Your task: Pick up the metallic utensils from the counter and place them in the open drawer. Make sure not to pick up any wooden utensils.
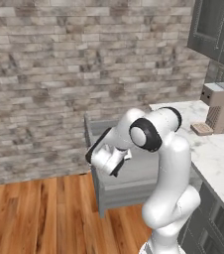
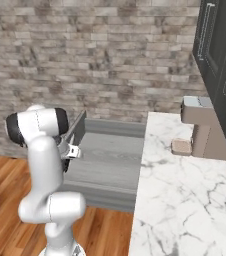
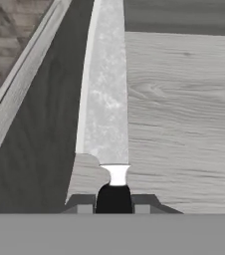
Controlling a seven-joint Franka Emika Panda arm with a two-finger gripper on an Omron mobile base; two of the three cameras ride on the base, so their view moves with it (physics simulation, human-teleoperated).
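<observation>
While its two small dark finger tips are closed on the black handle, the gripper (image 3: 113,204) holds a black-handled knife with a broad silver blade (image 3: 104,99), which is seen in the hand view stretching away from the hand over the drawer. Beneath and beside the blade lies the flat grey wood-grained floor of the wide shallow grey open drawer (image 3: 184,109), with one dark side wall running along the left of the blade. Whether the blade is touching the floor or is held just above it cannot be told.

From the two base views the hand is seen lowered at the left end of the drawer (image 2: 110,155), which stands pulled out below the end of the broad white marble counter with grey veins (image 2: 185,200). A small tan block (image 2: 181,146) rests on the counter beside a beige boxy appliance (image 2: 205,130).

By judgement, the knife is carried to its place but not yet released; letting it go is what is left for this piece. No other utensil, metal or wooden, is made out on the visible stretch of counter, so how many pieces are left cannot be told.
</observation>
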